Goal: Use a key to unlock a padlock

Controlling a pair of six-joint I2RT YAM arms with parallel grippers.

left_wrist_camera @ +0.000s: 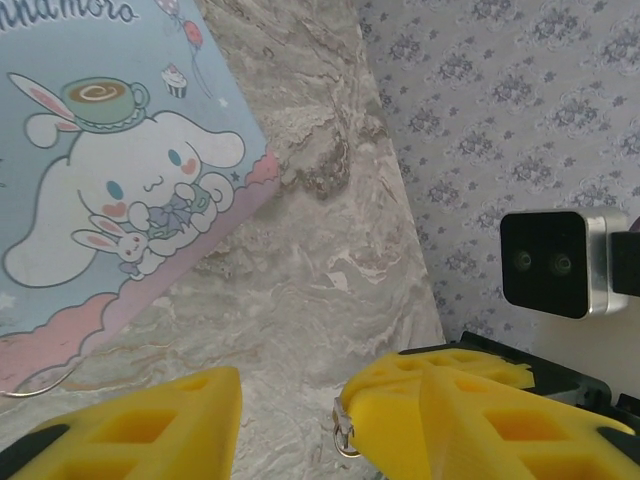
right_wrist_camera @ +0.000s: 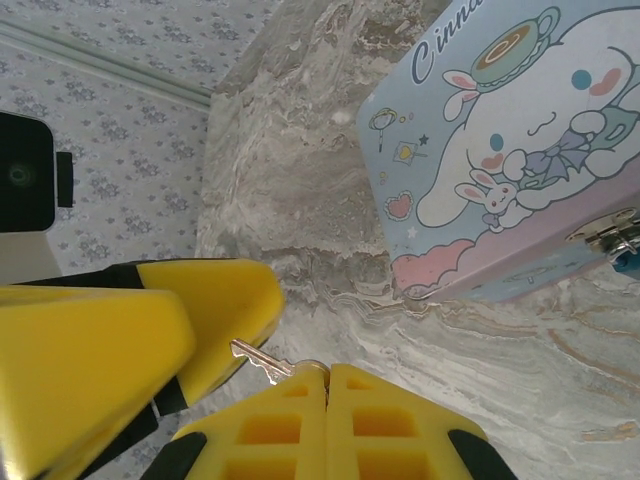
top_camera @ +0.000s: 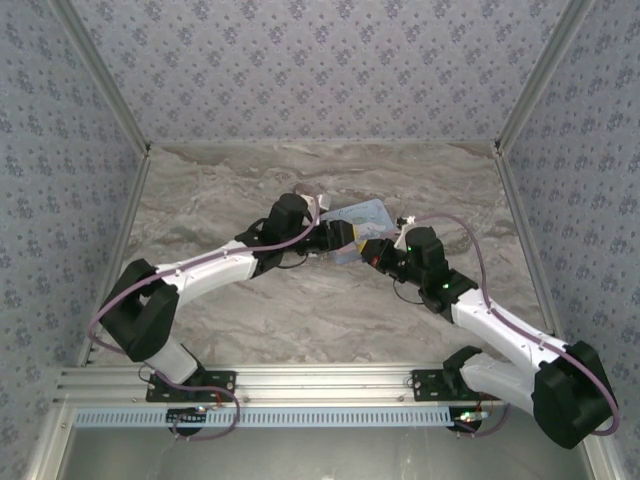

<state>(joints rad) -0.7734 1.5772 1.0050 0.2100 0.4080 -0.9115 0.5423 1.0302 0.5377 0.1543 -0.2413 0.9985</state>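
Overhead view: both arms reach inward and meet at the middle of the desk [top_camera: 250, 310], just in front of the tin box [top_camera: 365, 213].

Left wrist view: the left gripper [left_wrist_camera: 290, 425] has its jaws parted. Bare marble shows in the gap and nothing is held. The key's metal head shows at the tip of the right gripper's yellow fingers.

Right wrist view: the right gripper [right_wrist_camera: 327, 373] is closed, its yellow fingers pressed together on the head of the key [right_wrist_camera: 262, 360]. The silver blade projects leftward, and its tip reaches the left gripper's fingers; whether it touches them cannot be told. The tin box, printed with a white long-eared cartoon figure, lies flat on the desk beyond both grippers. A metal latch [right_wrist_camera: 603, 232] sits at its front edge. Just beneath the latch is a teal sliver of the padlock [right_wrist_camera: 628, 262], cut off by the frame edge and apart from the key.
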